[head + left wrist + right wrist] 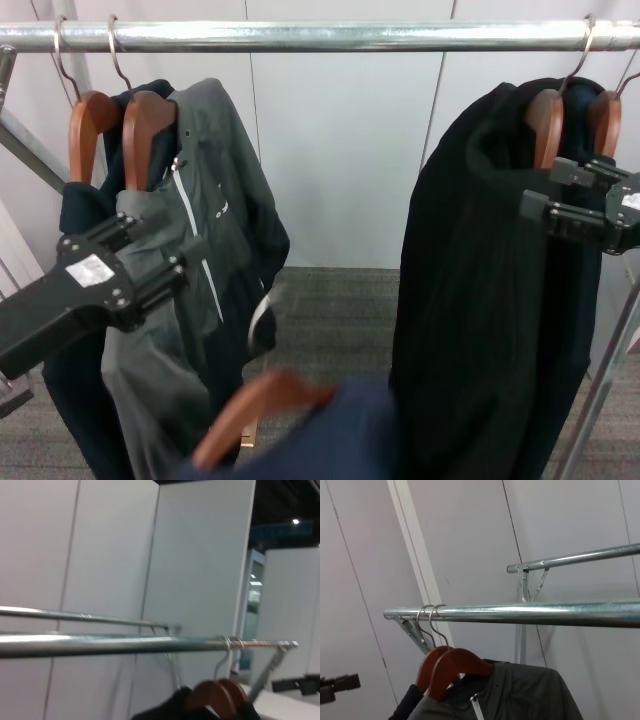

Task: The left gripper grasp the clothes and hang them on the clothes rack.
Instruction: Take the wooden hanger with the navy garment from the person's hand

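The left pincer (185,262) hovers released beside the grey jacket (200,230), while the clothes (330,435) on their wooden hanger lie low, well below the clothes rack (320,36).

The clothes rack (330,36) runs as a silver pole above both grippers. Above the left gripper (150,262), 2 wooden hangers (148,125) hook over it, carrying a grey-and-black jacket (200,260). Just above the right gripper (560,195), 2 more hangers (546,125) hold a black coat (480,290). Grey carpet (330,320) lies below both.
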Motion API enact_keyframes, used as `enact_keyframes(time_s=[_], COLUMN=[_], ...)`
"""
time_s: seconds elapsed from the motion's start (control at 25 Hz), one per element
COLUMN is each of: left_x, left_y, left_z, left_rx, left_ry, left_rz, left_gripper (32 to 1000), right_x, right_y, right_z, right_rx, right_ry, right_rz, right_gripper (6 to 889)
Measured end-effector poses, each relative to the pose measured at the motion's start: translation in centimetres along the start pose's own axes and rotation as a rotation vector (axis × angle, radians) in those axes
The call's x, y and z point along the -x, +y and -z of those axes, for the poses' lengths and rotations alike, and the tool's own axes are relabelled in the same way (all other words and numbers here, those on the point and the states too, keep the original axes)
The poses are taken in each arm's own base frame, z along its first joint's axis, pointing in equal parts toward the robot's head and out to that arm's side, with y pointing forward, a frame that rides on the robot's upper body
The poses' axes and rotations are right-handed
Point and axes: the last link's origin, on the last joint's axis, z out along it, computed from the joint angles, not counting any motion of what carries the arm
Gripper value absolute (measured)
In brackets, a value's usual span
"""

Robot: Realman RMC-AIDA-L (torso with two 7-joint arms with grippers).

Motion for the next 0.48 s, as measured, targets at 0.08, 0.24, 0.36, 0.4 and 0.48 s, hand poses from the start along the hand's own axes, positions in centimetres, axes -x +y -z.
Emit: enact_keyframes(time_s=[0.08, 0.24, 0.36, 0.4, 0.48], left_x=[0.0, -0.5, -1.3, -1.4, -1.3], left_y=[0.0, -0.2, 0.0, 0.1, 0.2], left_z=[-0.1, 0.2, 0.3, 0.2, 0.0], left_rx=[0.017, 0.050, 0.074, 0.083, 0.095], left_ry=[-0.033, -0.158, -0.244, -0.274, -0.325], left_rz=[-0.009, -0.034, -0.060, -0.066, -0.069], left_gripper=[639, 640, 640, 640, 641], right_x=[0.0, 0.0, 0.0, 0.0, 0.0], right_y=[0.0, 0.0, -0.1, -0.1, 0.0], right_z=[0.0, 0.1, 0.1, 0.1, 0.0], right_rx=[0.000, -0.001, -0.001, -0.001, -0.001], right_ry=[0.000, 0.001, 0.001, 0.001, 0.000], right_rz=[-0.001, -0.006, -0.007, -0.007, -0.007], right_gripper=[822, 822, 822, 822, 822])
